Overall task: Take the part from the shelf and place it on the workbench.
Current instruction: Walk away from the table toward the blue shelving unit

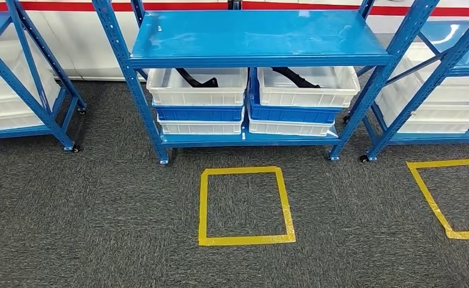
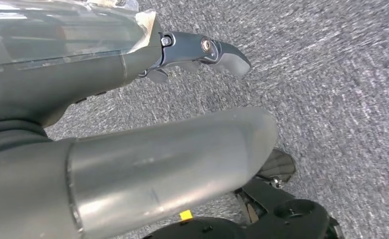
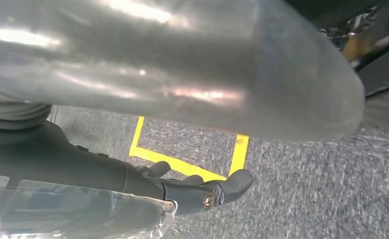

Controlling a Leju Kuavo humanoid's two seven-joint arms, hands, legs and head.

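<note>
While head-on, parts [image 1: 196,78] in bins [image 1: 197,87].

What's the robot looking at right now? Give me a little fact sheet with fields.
shelf: blue rack straight ahead
bins: two white bins on top of stacked bins on its lower level
parts: a black part in the left bin, another in the right
floor: grey carpet, yellow tape square before the rack
left hand: hangs over carpet, holds nothing
right hand: hangs over carpet, holds nothing
</note>
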